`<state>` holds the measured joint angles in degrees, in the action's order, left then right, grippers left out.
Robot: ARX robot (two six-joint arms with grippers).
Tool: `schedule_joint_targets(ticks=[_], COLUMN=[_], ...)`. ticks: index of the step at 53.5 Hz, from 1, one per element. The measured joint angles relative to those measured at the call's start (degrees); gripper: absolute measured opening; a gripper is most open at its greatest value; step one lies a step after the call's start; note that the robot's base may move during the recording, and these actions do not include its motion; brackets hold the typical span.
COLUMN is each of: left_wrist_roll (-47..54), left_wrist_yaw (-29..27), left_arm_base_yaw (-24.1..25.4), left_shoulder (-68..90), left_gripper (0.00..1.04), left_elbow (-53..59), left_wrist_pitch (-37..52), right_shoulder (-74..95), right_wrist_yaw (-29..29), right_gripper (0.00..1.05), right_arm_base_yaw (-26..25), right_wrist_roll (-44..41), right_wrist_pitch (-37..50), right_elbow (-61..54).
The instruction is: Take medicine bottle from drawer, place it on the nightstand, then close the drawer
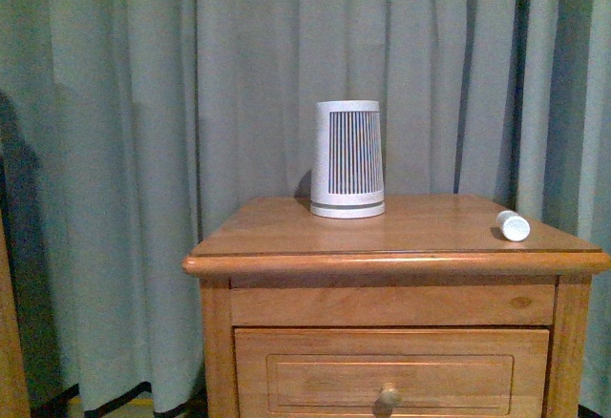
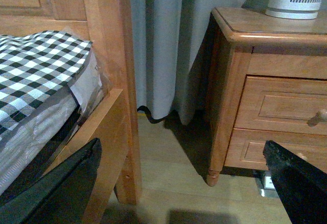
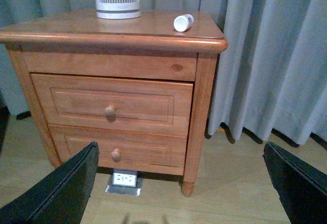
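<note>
Task looks all but finished, judging from how things lie. Your medicine bottle [image 3: 183, 22] lies on its side on top of the nightstand [image 3: 110, 32], near the right front corner, cap end turned toward the front edge. The ribbed white tapered device [image 1: 347, 159] stands upright toward the back of the top, well apart from the bottle. The upper drawer [image 3: 112, 106] sits flush with the lower one and its knob [image 3: 110, 111] is untouched, so closing appears done; a hairline gap could hide at this angle, though I see none.

Your right hand [image 3: 179, 193] is spread wide, fingers [image 3: 61, 193] framing the cabinet front from low and in front, holding nothing. The bottle is above it and well apart. Your left hand [image 2: 179, 188] is also spread and empty, off to the nightstand's left side near the wooden bed frame [image 2: 110, 96] with its checked bedding [image 2: 36, 70], farther yet from the bottle.

Next move calls for little: confirm the drawer is seated, then keep both arms clear. Should it need a nudge, press with the right hand flat on the panel beside the knob, and mind the bottle, which could roll off that edge if the cabinet is jolted.
</note>
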<state>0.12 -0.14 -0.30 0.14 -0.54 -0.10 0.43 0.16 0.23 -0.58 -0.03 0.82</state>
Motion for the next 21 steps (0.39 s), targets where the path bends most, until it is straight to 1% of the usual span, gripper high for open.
schedule_joint_targets(ticks=[21], left_wrist_roll=[0.0], left_wrist_yaw=[0.0], left_arm_base_yaw=[0.0], left_shoulder=[0.0], left_gripper=[0.98], left_elbow=[0.0], left_wrist_pitch=[0.0], right_shoulder=[0.0], right_wrist_yaw=[0.0], right_gripper=[0.98], right_arm_base_yaw=[0.0], right_wrist_roll=[0.0], right_wrist_pitch=[0.0], right_elbow=[0.0])
